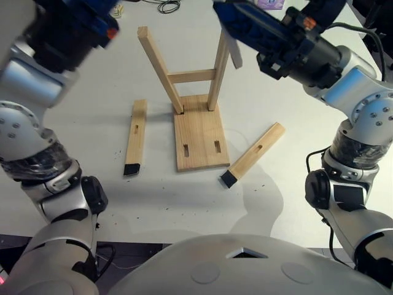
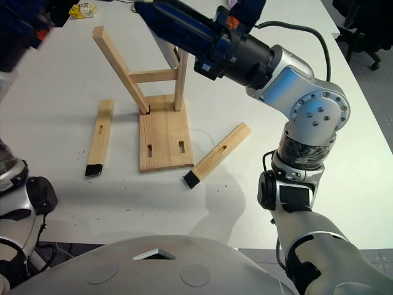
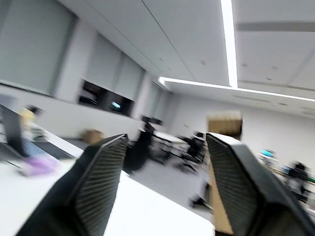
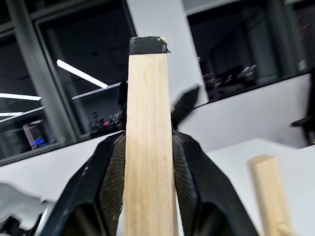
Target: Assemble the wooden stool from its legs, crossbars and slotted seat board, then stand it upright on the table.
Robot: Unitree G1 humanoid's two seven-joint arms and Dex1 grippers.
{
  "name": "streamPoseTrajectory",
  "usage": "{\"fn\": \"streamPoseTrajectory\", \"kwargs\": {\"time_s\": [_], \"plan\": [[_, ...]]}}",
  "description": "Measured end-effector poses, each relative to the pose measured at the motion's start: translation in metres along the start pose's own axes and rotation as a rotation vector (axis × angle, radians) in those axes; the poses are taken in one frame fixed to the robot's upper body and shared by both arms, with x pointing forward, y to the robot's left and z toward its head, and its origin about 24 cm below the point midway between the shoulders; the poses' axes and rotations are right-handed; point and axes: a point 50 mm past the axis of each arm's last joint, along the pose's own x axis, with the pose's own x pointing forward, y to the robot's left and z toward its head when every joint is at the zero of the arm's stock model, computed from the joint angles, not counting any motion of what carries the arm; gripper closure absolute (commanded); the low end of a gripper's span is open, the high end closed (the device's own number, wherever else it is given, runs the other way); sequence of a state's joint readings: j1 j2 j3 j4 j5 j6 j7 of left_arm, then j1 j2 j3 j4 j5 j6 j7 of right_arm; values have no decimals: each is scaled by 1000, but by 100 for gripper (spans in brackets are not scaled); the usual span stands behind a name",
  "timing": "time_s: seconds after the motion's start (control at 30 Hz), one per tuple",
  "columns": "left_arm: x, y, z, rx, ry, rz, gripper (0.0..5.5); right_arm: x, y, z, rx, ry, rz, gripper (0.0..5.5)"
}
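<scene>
Leg (image 4: 147, 88) clamped in right end effector (image 4: 149, 140)

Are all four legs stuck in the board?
No, two legs stand in the board, while two loose legs lie on the table.

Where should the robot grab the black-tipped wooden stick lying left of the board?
From straight above, because the pale wooden leg with the black tip lies flat on the white table. Close the open left gripper across its two long sides, probably nearer the bare end, leaving the black tip free for the slotted seat board.
</scene>
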State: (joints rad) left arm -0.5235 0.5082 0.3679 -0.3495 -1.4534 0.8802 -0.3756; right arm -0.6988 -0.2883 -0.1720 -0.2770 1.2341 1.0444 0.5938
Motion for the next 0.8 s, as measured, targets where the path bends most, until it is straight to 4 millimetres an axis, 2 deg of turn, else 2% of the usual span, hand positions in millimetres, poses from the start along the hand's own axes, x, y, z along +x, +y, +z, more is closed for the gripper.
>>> {"fn": "streamPoseTrajectory", "kwargs": {"time_s": [0.07, 0.17, 0.33, 0.63, 0.8], "plan": [[-1, -4, -19, -13, 64, -29, 199, -1, -1, 0, 4, 66, 48, 419], [-7, -4, -30, -18, 92, -51, 199, -1, 0, 8, -14, 112, 104, 419], [-7, -9, -32, -11, 93, -132, 199, 3, -1, 10, -21, 175, 173, 419], [-9, -17, -38, -40, 101, -211, 199, -12, -21, 9, -77, 235, 169, 419], [-11, -14, -37, -57, 100, -203, 199, -14, -24, 6, -126, 285, 199, 419]]}}
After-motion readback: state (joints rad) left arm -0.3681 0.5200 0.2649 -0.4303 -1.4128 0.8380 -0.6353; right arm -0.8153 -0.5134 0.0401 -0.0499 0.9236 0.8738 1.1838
